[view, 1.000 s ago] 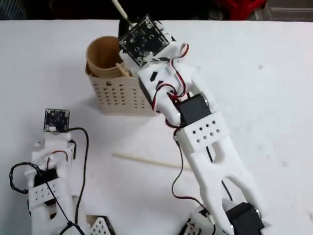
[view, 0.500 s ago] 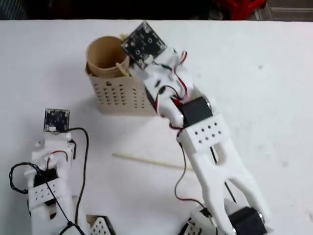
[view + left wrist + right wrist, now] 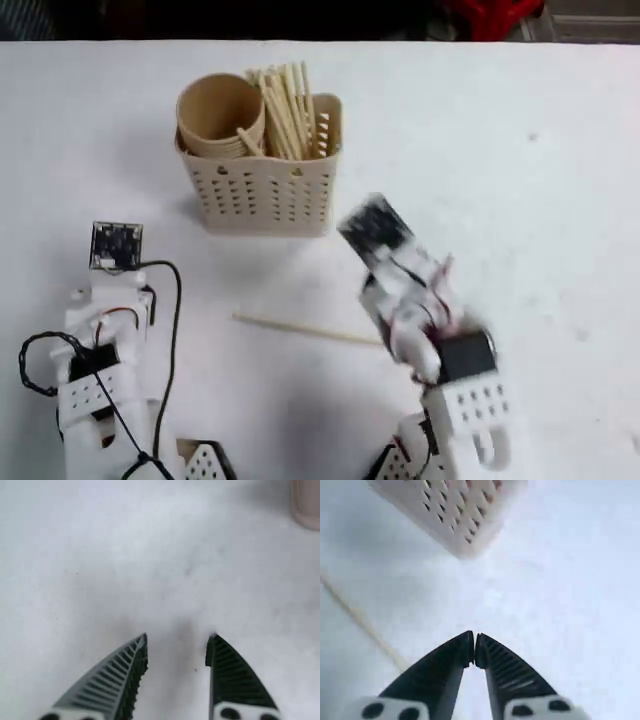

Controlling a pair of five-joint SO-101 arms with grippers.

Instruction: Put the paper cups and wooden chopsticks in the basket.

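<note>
A cream perforated basket (image 3: 262, 195) stands at the back of the white table, holding stacked paper cups (image 3: 220, 115) and a bundle of wooden chopsticks (image 3: 288, 110). One loose chopstick (image 3: 305, 329) lies flat on the table in front of the basket. My right gripper (image 3: 473, 649) is shut and empty, low over the table between the basket (image 3: 452, 510) and the loose chopstick (image 3: 360, 620). Its arm (image 3: 420, 320) sits right of that chopstick. My left gripper (image 3: 177, 650) is open over bare table, with its arm (image 3: 105, 330) at the front left.
The white table (image 3: 520, 180) has free room to the right and far left of the basket. A dark strip runs along the table's back edge. A corner of the basket (image 3: 306, 505) shows in the left wrist view.
The right arm has pulled back from over the basket toward the front, leaving the chopstick it held standing among the others in the basket. The left arm has not moved.
</note>
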